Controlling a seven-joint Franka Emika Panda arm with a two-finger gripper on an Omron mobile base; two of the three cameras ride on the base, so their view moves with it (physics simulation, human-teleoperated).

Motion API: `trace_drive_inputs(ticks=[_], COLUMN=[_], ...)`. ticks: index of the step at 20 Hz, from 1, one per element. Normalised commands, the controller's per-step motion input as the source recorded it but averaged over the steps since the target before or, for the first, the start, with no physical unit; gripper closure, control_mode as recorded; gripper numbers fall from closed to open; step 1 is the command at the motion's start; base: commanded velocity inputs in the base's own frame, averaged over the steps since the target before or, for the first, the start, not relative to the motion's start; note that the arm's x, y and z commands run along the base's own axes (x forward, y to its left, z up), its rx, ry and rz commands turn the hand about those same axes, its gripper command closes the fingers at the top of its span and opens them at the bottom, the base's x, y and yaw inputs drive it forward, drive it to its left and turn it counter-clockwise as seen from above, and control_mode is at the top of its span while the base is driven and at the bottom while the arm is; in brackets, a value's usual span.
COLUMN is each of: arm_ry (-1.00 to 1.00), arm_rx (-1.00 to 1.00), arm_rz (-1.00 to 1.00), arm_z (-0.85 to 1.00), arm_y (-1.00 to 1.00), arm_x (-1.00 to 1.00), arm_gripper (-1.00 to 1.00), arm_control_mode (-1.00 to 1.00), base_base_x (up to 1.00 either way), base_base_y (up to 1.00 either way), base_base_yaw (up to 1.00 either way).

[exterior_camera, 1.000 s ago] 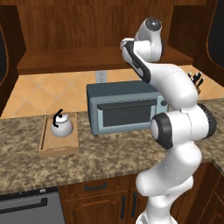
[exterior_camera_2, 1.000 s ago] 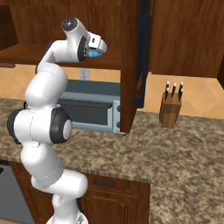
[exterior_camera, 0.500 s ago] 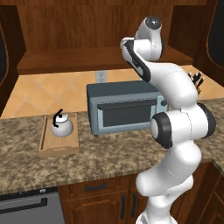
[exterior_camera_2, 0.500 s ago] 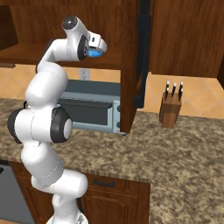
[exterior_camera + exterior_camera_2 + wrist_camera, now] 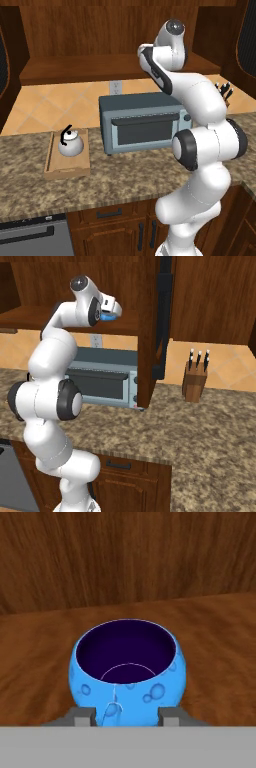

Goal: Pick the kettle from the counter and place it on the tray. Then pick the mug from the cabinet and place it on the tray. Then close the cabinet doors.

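Observation:
The bright blue mug point(image 5: 127, 672) stands upright on the cabinet's wooden shelf point(image 5: 45, 657), its dark inside facing the hand camera. My gripper point(image 5: 127, 716) is level with the mug's lower half. Its two fingertips point(image 5: 82, 714) press against the mug's left and right sides, so the gripper is shut on the mug. From the right base the mug point(image 5: 106, 317) shows as a blue patch at the hand, up on the shelf. The silvery kettle point(image 5: 70, 143) sits on the wooden tray point(image 5: 52, 167) on the granite counter point(image 5: 125, 175). A cabinet door point(image 5: 162, 316) stands open.
A blue-grey toaster oven point(image 5: 142, 122) stands on the counter right of the tray, under the shelf. A knife block point(image 5: 195, 378) sits further right against the wall. The open door's edge hangs just right of my hand. Wooden drawers point(image 5: 110, 215) run below the counter.
The jaws have come together from wide open onto the mug's sides. The arm and the mug have stayed where they were.

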Motion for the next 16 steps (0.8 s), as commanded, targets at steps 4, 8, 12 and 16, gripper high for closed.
trace_drive_inputs(ticks=[4,8,12,16], arm_ry=[0.00,0.00,0.00,0.00], arm_rx=[0.00,0.00,-0.01,0.00], arm_rz=[-0.01,0.00,0.00,0.00], arm_z=[-0.05,-0.08,-0.08,0.00], arm_y=[0.00,0.00,0.00,0.00], arm_x=[0.00,0.00,0.00,-0.14], arm_gripper=[1.00,1.00,1.00,1.00], arm_control_mode=[-1.00,-1.00,-1.00,-1.00], base_base_x=[0.00,0.00,0.00,0.00], base_base_y=[0.00,0.00,0.00,0.00], base_base_yaw=[0.00,0.00,0.00,0.00])
